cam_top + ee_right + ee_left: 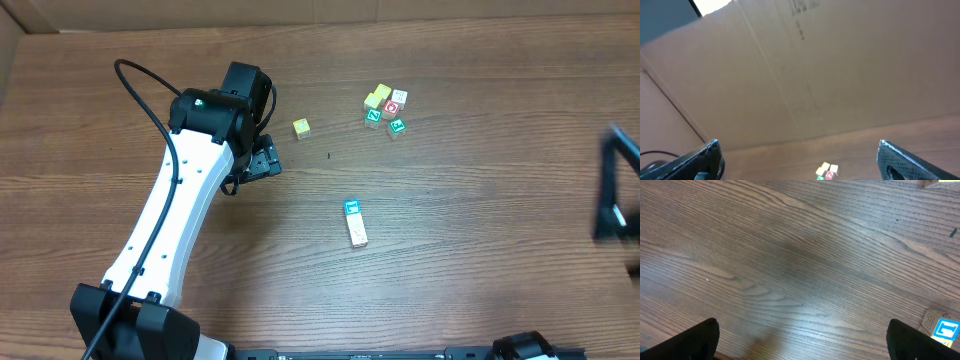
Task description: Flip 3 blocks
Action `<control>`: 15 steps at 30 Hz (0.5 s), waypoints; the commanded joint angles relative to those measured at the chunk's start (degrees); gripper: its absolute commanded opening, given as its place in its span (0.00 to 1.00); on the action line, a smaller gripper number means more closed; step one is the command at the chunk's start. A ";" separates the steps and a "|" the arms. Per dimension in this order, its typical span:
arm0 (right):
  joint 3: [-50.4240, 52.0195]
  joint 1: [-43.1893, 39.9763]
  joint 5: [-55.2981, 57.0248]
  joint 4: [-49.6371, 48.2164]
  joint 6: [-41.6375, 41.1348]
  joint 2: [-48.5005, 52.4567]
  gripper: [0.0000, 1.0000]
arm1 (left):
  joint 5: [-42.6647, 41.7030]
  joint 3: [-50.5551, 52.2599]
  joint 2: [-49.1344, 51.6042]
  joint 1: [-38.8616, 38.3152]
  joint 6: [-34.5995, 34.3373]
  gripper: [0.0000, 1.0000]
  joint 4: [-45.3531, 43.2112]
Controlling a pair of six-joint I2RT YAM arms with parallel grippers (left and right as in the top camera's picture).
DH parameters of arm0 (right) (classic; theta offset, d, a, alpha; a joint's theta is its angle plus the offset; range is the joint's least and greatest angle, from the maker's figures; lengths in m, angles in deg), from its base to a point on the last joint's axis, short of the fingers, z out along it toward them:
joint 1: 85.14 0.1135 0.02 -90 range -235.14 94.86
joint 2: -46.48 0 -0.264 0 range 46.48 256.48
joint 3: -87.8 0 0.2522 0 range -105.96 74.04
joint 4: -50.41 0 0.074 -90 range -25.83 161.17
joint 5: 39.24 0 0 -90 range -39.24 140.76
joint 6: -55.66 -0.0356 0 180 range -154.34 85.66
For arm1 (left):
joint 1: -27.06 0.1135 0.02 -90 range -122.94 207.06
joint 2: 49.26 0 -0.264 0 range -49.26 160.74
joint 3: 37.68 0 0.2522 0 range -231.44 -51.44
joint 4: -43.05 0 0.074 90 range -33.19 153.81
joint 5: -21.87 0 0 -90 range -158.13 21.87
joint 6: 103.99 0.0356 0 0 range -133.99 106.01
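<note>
Overhead: yellow block [301, 128] just upper right of left gripper [268, 160], spread open, empty; row of three blocks lower right, axis top-to-bottom; right gripper [799, 156] released, farther.

A teal-faced whitish wooden cube [352, 208], cream wooden cube with faint print [358, 235] and yellow-and-cream wooden cube [301, 128] on dark brown wood-grain tabletop [480, 250].

Overhead straight down on table [500, 230]; left wrist close over it; right wrist angled at cardboard wall [840, 65].
</note>
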 commanded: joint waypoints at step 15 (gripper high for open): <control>9.31 -4.04 7.45 10.03 0.28 -20.06 1.00 | 0.98 0.20 0.50 -0.31 -0.74 0.99 -0.07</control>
